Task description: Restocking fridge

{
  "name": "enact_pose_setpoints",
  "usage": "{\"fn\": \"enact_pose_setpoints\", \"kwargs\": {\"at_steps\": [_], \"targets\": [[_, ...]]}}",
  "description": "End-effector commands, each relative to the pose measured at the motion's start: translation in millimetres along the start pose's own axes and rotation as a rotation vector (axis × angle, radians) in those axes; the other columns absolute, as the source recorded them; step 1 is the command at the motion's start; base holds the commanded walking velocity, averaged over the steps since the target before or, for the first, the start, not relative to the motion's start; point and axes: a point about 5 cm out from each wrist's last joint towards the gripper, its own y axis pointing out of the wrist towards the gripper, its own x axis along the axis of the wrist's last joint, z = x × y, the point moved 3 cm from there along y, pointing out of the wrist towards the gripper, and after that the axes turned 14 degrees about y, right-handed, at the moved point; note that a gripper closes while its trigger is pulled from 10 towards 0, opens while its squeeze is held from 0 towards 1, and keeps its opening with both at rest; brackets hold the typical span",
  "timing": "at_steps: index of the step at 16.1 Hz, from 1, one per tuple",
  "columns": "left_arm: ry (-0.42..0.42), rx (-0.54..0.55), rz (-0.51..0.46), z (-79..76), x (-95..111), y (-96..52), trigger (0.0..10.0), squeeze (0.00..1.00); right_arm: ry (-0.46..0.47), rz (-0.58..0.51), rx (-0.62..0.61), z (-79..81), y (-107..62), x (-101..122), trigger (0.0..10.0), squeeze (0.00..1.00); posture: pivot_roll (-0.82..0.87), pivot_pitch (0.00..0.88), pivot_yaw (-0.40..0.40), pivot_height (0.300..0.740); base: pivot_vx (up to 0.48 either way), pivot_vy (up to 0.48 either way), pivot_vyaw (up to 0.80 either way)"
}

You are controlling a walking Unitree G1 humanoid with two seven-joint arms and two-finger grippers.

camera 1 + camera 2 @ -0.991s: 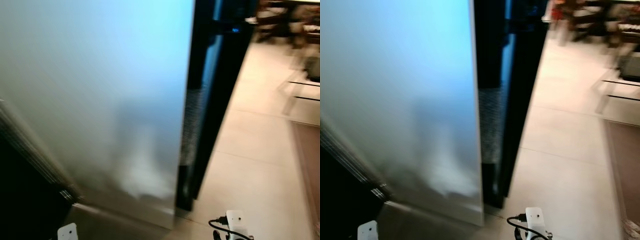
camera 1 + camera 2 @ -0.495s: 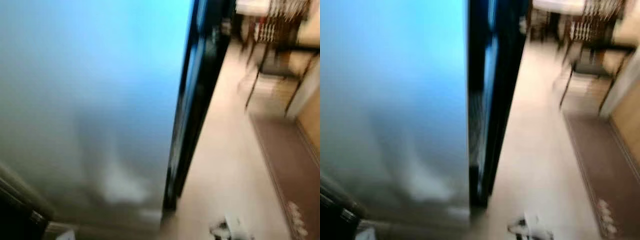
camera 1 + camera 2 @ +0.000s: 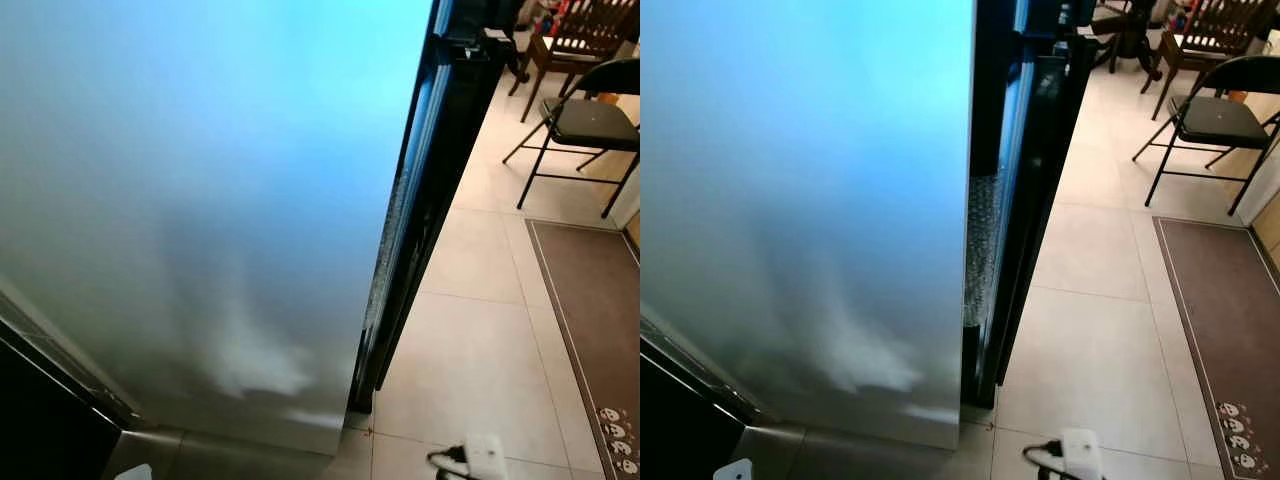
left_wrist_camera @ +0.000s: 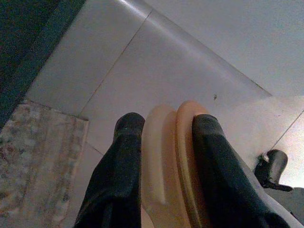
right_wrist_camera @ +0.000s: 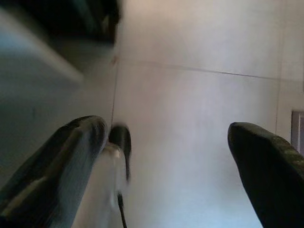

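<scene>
One fridge door (image 3: 200,200) edge borders open tiled floor (image 3: 480,340).

**Fridge side-on, pale item in the left gripper**

The fridge (image 3: 200,200) stands tall and close on the left, its broad silver side facing the camera, its black front edge turned toward the tiled room. A peach-coloured, ridged item (image 4: 168,166) sits clamped between the left gripper's (image 4: 164,142) black fingers.
</scene>
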Motion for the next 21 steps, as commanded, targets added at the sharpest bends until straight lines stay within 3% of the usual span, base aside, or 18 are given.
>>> {"fn": "enact_pose_setpoints", "kwargs": {"at_steps": [1, 2, 3, 5, 9, 11, 13, 21], "targets": [[0.031, -0.027, 0.019, -5.7, -4, -0.4, 10.0, 0.00, 0.173, -0.081, -0.034, -1.8, -1.9, 3, 10.0, 0.00, -0.10, 0.046, 0.041, 0.740, 0.000, 0.000, 0.00], [0.028, -0.028, 0.015, -6.8, -2, -0.1, 10.0, 0.00, 0.261, -0.124, -0.030, -0.3, -3.0, 5, 10.0, 0.00, -0.10, 0.045, 0.041, 0.740, 0.000, 0.000, 0.00], [0.026, -0.030, 0.011, -7.4, -1, 0.1, 10.0, 0.00, 0.289, -0.141, -0.024, 0.9, -3.4, 7, 10.0, 0.00, -0.10, 0.045, 0.042, 0.740, 0.000, 0.000, 0.00], [0.025, -0.030, 0.011, -9.6, 0, 0.4, 10.0, 0.00, 0.285, -0.236, -0.004, 3.1, -5.9, 17, 10.0, 0.00, -0.10, 0.045, 0.048, 0.740, 0.000, 0.000, 0.00], [0.035, -0.032, 0.013, -6.1, 1, 0.7, 10.0, 0.00, 0.328, -0.323, 0.017, 5.6, -9.5, 25, 10.0, 0.00, -0.11, 0.050, 0.055, 0.740, 0.000, 0.000, 0.00], [0.040, -0.033, 0.013, -4.6, 1, 0.7, 10.0, 0.00, 0.233, -0.348, 0.034, 7.8, -10.7, 29, 10.0, 0.00, -0.12, 0.047, 0.055, 0.740, 0.000, 0.000, 0.00], [0.042, -0.034, 0.012, -4.0, 1, 0.7, 10.0, 0.00, 0.197, -0.377, 0.058, 9.8, -12.2, 32, 10.0, 0.00, -0.12, 0.045, 0.052, 0.740, 0.000, 0.000, 0.00], [0.051, -0.037, 0.017, -2.6, -1, 0.3, 10.0, 0.00, 0.188, -0.457, 0.045, 8.5, -17.1, 38, 10.0, 0.00, -0.14, 0.027, 0.055, 0.740, 0.000, 0.000, 0.00]]}}
